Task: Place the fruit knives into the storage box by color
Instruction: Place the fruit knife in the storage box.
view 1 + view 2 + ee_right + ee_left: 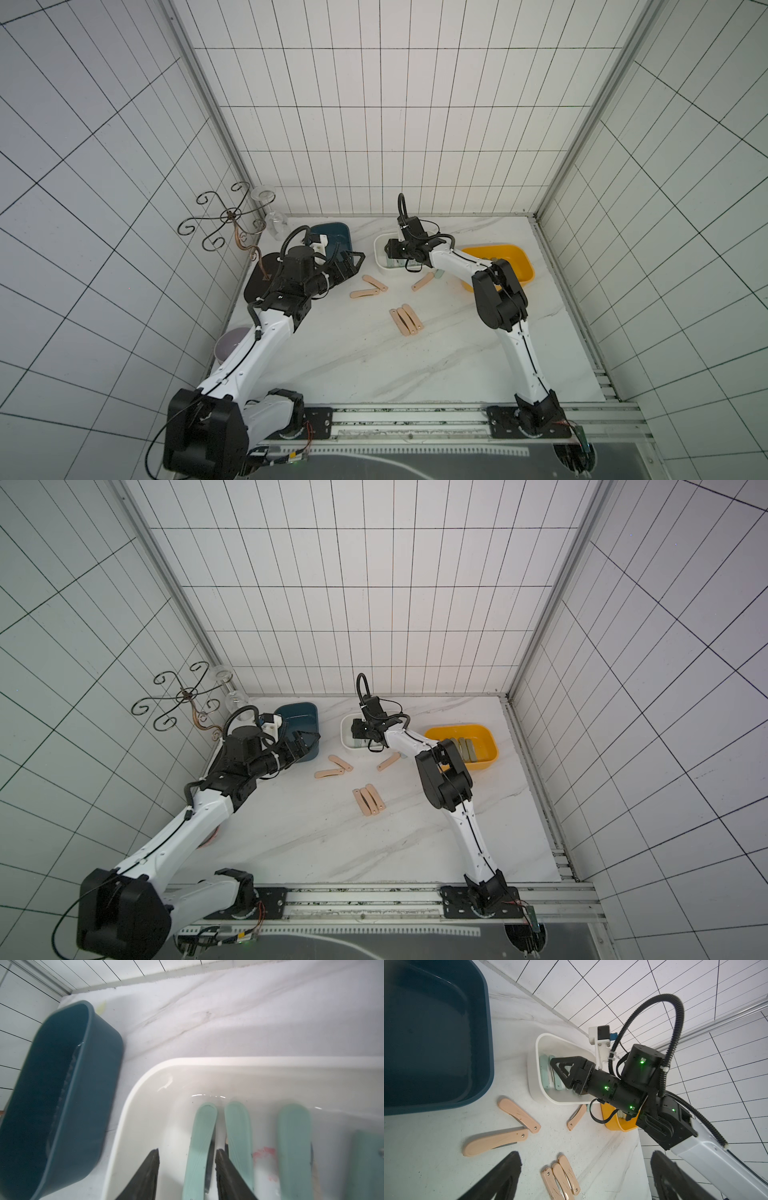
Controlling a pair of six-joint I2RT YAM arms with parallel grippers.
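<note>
No readable text or number shows on fruit knives [405, 321] or boxes [249, 1061].

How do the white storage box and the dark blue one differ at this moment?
The white box holds mint-green knives; the dark blue box shows none. The right gripper reaches into the white box, jaws apart around one knife; the left gripper hovers open beside the dark blue box. Both are rounded open tubs on the marble table.

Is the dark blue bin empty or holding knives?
Empty as far as shown: the dark blue bin shows a bare floor in both wrist views, though part is out of frame.
</note>
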